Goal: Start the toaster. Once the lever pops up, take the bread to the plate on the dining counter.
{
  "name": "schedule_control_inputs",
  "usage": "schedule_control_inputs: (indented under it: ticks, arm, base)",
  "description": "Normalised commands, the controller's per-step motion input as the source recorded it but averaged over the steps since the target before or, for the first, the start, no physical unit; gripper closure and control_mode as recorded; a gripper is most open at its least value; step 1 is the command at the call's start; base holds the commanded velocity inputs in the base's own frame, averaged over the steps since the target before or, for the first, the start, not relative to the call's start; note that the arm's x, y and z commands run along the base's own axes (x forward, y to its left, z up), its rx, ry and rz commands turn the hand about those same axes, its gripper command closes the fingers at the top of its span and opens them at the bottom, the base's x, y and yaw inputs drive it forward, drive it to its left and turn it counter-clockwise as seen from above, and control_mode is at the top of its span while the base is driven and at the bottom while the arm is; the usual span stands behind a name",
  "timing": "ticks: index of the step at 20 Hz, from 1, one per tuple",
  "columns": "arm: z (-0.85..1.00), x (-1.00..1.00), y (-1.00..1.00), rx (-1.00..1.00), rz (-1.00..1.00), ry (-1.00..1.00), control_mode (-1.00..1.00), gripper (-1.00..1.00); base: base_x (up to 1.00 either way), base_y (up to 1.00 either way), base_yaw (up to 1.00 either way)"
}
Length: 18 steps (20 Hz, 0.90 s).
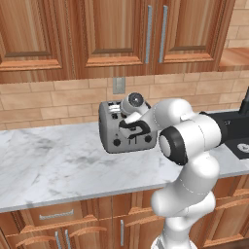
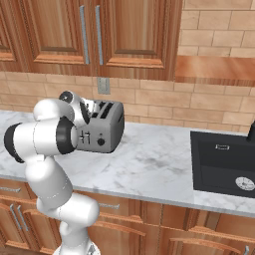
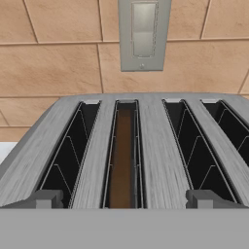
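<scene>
The toaster (image 1: 124, 129) stands on the marble tabletop (image 1: 53, 163), set back close to the tan brick wall and just below a grey wall switch plate (image 1: 119, 85). It is a boxy silver four-slot model, with black knobs and slim levers on the face turned toward the room. From the right side the toaster (image 2: 102, 127) shows its front and one plain side, with the slots running back toward the wall.

The white arm bends over the tabletop edge and reaches in over the toaster's front. The pincer (image 3: 124, 199) hangs just above the front edge of the toaster top, its two grey fingertips (image 3: 46, 198) standing apart, one at the left pair of slots and one at the right pair. They hold nothing; the jaws are spread wide and released.

Looking down along the hand, the bread (image 3: 121, 155) sits sunk in the second slot from the left, a brown slice lying deep between the wire guides. The other three slots are dark. The switch plate (image 3: 143, 34) is straight ahead on the wall behind the toaster (image 3: 155, 146).

Off to the right, a black sink (image 2: 224, 162) is let into the same tabletop, well apart from the toaster. Wooden cabinets (image 1: 121, 29) hang above.
</scene>
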Motion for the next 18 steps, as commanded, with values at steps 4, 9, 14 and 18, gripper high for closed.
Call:
schedule_control_inputs:
  ticks: [4, 9, 14, 18]
  arm:
    - [0.00, 0.00, 0.00, 0.00, 0.00, 0.00, -1.00, -1.00]
    - [0.00, 0.00, 0.00, 0.00, 0.00, 0.00, -1.00, -1.00]
    - [0.00, 0.00, 0.00, 0.00, 0.00, 0.00, -1.00, -1.00]
    - [0.00, 0.00, 0.00, 0.00, 0.00, 0.00, -1.00, -1.00]
  base:
    - [0.00, 0.00, 0.00]
    - [0.00, 0.00, 0.00]
    - [0.00, 0.00, 0.00]
    - [0.00, 0.00, 0.00]
